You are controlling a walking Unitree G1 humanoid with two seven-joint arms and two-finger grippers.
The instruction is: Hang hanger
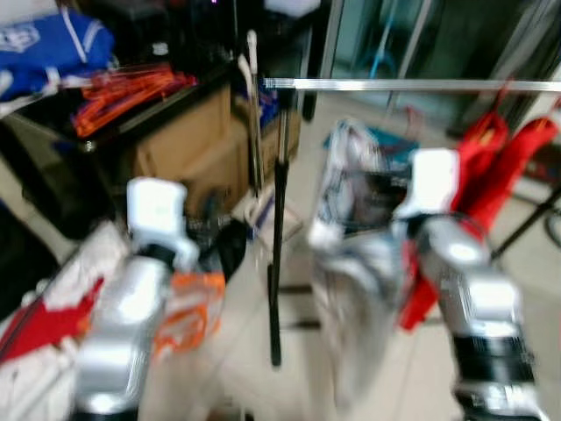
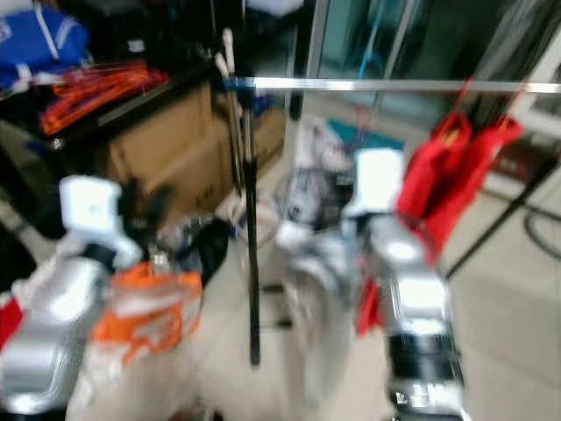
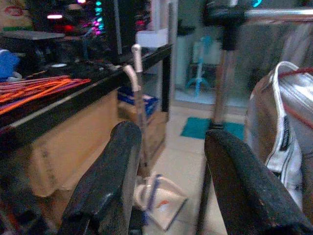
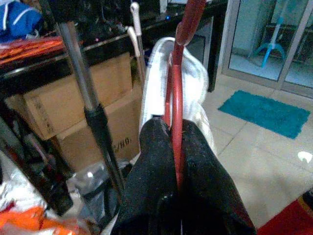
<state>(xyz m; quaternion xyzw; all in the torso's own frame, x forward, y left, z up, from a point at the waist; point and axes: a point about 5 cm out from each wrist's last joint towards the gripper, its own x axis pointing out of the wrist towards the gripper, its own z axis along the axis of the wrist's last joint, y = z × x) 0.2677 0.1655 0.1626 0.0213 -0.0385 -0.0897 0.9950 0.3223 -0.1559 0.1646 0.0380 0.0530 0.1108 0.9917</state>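
Your right gripper (image 4: 176, 161) fingers clamped on red hanger (image 4: 178, 93) carrying white garment (image 4: 159, 83), near rail (image 1: 412, 85). Your left gripper (image 3: 171, 171) fingers apart, holding nothing.

Count, head views blurred. Garment rail (image 1: 412, 85): one, across the upper frame. Red garments (image 1: 504, 158) on it at upper right: two. Orange hangers (image 1: 123, 92) on the counter (image 1: 166, 105), upper left: one pile, number unreadable. Cardboard boxes (image 1: 188, 149) beneath: two. Red hanger (image 4: 177, 98) in the right gripper: one. Teal mat (image 4: 266, 112): one.
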